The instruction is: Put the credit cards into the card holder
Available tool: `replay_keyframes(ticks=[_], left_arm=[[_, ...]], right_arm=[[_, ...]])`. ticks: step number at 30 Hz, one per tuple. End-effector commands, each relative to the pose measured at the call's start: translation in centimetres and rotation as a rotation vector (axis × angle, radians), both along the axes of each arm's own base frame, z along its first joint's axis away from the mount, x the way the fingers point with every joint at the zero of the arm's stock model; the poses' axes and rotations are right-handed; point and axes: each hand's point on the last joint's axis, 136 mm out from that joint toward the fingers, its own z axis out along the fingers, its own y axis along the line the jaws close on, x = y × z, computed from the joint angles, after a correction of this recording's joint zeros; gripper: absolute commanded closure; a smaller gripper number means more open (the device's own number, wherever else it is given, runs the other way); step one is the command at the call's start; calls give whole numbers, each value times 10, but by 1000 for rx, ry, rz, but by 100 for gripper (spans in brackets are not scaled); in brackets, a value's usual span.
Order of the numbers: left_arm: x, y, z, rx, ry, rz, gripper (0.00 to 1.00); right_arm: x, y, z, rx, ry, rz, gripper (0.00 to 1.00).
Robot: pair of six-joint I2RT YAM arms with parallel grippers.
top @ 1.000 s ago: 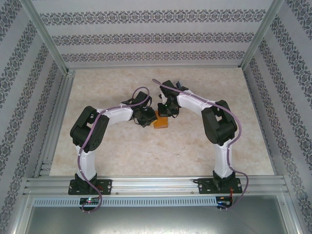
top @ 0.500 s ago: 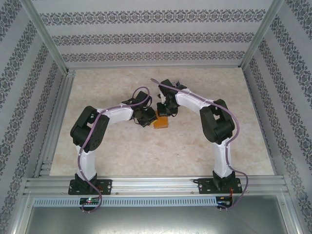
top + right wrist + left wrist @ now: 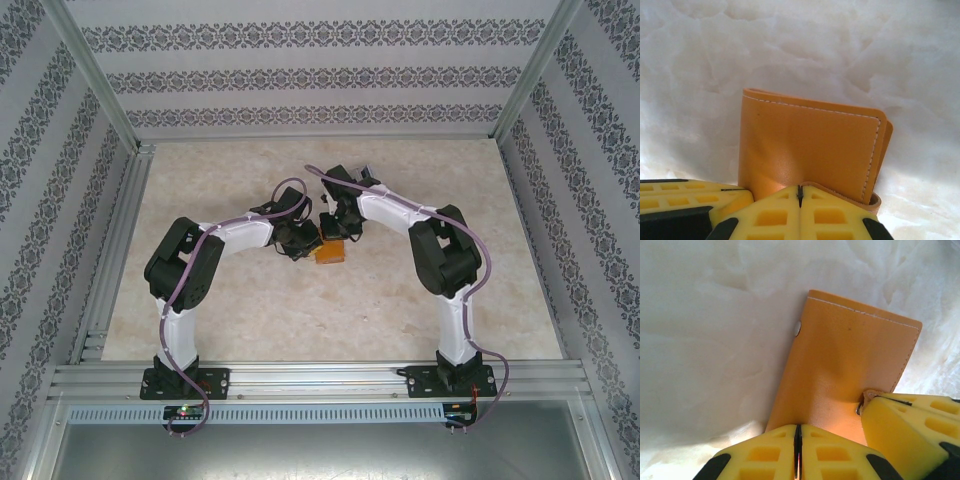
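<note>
At the near edge of the bench [image 3: 250,330] the two arms [image 3: 185,270] rise from their bases, bend inward and meet over the middle of the bench. The holder [image 3: 840,355] is there, between the two tools, orange-brown and folded, with white stitching along its edge.

The left tool [image 3: 797,432] is clenched, its yellow fingers pressed together at the left edge of the holder. The right tool [image 3: 800,194] is also clenched. It grasps a thin flap [image 3: 869,394] at the side of the holder, and a small metal snap [image 3: 859,410] is just beside its fingertips. The two tools are very near each other, almost touching.

A second snap shows at the holder's other edge. I cannot tell if the holder rests on the pale marbled bench or hangs just above it. Beyond the tools, patterned walls [image 3: 320,80] close the far side.
</note>
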Motion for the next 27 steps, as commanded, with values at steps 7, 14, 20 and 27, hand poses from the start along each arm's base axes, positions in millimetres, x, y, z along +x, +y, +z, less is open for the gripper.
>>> replay_keyframes(ticks=[7, 14, 20, 27], left_arm=[[-19, 9, -33, 81, 72, -13, 89], [-14, 8, -24, 88, 42, -41, 88], [-5, 10, 3, 80, -89, -96, 79], [5, 37, 34, 141, -217, -97, 63]], right_arm=[[-58, -29, -68, -152, 142, -4, 97], [-49, -24, -60, -121, 112, -12, 94], [-43, -23, -37, -99, 56, -18, 91], [-37, -21, 0, -37, -40, -30, 83]])
